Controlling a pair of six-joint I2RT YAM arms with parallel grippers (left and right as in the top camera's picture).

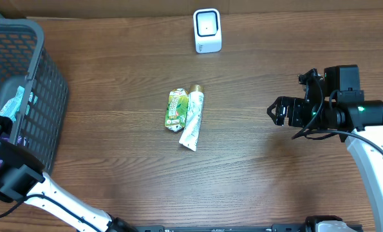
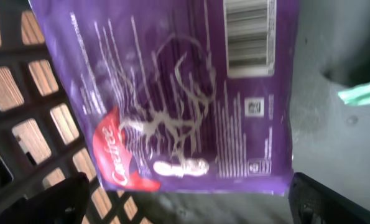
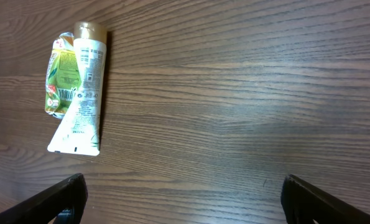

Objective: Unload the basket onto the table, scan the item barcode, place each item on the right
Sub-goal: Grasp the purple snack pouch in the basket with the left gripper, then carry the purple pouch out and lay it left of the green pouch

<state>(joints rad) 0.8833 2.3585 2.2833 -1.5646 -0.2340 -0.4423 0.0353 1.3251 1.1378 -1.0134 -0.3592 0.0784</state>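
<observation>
A purple snack packet (image 2: 185, 93) lies inside the grey basket (image 1: 46, 84), and its barcode (image 2: 250, 34) faces the left wrist camera. My left gripper (image 2: 188, 202) is down in the basket and open. Its fingers stand wide on either side of the packet's near edge, and that edge is between them. The white barcode scanner (image 1: 207, 30) stands at the back of the table. My right gripper (image 1: 276, 111) hovers open over bare wood on the right, holding nothing.
A white tube (image 1: 192, 119) and a green pouch (image 1: 176, 109) lie side by side mid-table. In the right wrist view the tube (image 3: 82, 93) is at the upper left. A teal packet (image 2: 365, 92) lies in the basket beside the purple one.
</observation>
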